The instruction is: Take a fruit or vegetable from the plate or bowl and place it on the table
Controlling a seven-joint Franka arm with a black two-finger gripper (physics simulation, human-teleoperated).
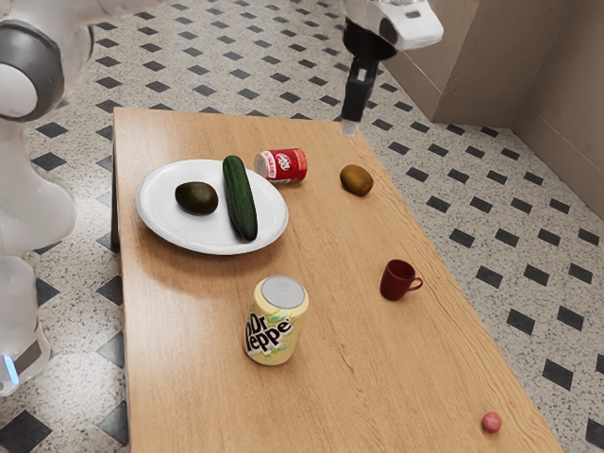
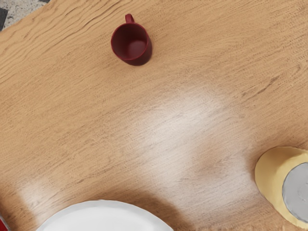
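Note:
My gripper hangs in the air near the table's far edge, past the red can and the brown fruit in the exterior view, apart from the plate's food. The white plate holds a dark avocado in its exterior view's left half and a long green cucumber along its right side. A brown kiwi-like fruit lies directly on the wooden table. In the wrist view, part of the plate shows at the lower edge, and its food is out of frame.
A red can lies on its side by the plate. A yellow can stands nearer the camera; the wrist view has this yellow can too. A dark red mug stands toward the table's right edge, and a small pink ball lies near the corner.

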